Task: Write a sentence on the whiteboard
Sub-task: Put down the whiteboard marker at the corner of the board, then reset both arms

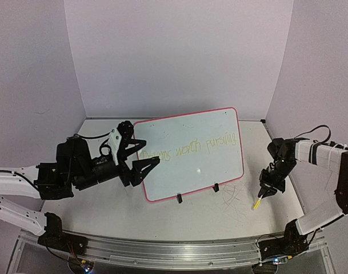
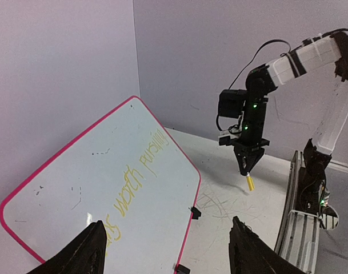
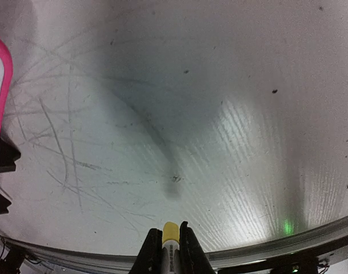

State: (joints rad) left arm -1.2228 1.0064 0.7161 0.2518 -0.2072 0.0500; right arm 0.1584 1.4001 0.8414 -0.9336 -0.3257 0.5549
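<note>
Whiteboard (image 1: 202,171), glossy, pink-rimmed: likely light, stiff, slick; pinch its rim with your open left jaws; right jaws clamp yellow-capped marker (image 3: 170,233).

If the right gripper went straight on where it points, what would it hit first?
Most likely the tabletop: the right gripper points down at it, so the yellow marker it holds would touch first. The whiteboard lies aside.
</note>
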